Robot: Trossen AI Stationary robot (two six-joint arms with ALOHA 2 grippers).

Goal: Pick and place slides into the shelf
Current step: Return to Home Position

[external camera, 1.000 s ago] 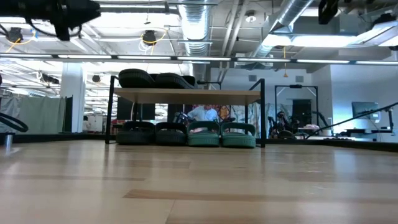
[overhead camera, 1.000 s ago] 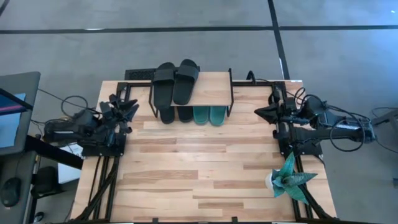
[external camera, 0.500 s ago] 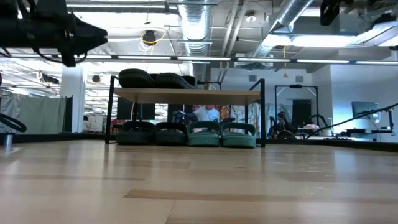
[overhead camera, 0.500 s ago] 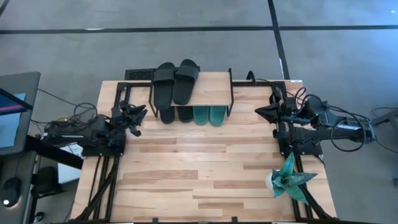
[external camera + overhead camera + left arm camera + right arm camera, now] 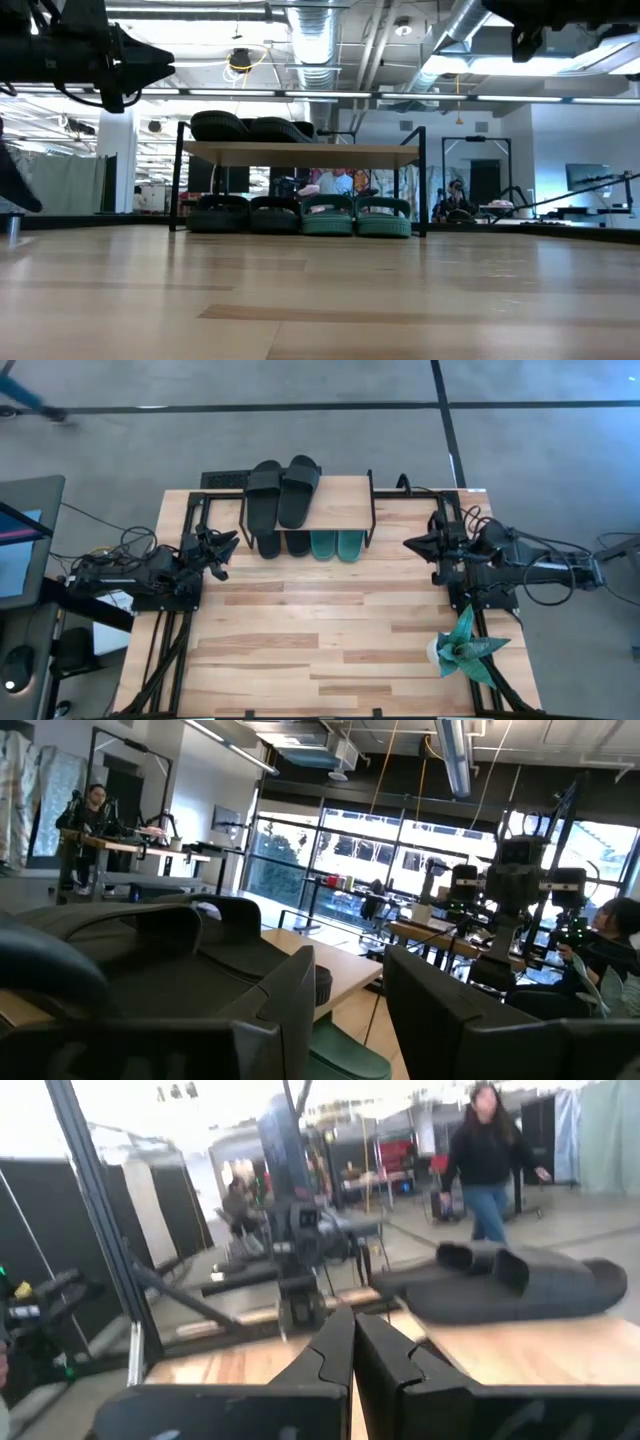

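**A:** Which step are we on?

**B:** Homing, by my read. All six slides are on or under the shelf (image 5: 335,510), so no pick is left.

**A:** Left to right?

**B:** The left gripper (image 5: 225,548) is mid-left in the high view, over the table (image 5: 300,650) edge. Its fingers (image 5: 292,1010) are parted with a clear gap and hold nothing. The shelf is top centre, with the top black pair (image 5: 265,495) on the plank. The lower black pair (image 5: 268,544) and the teal pair (image 5: 323,544) sit under it. The right gripper (image 5: 410,543) is mid-right, its fingers (image 5: 335,1345) pressed together to a hairline slit, empty. The paper plant (image 5: 465,645) is lower right, well apart from everything.

**A:** What's next?

**B:** Probably just fold both arms back to rest at their sides. No grasp is needed, only clearance from the shelf legs.

**A:** Any differences between the views?

**B:** In the high view the plank hides the lower row, so only the ends poke out. The low view shows all four in a line on the table, blacks left and teals right. The wrist views show the finger gaps. The left wrist view has a teal patch at the bottom edge, likely a teal slide, but it's too close to be sure.
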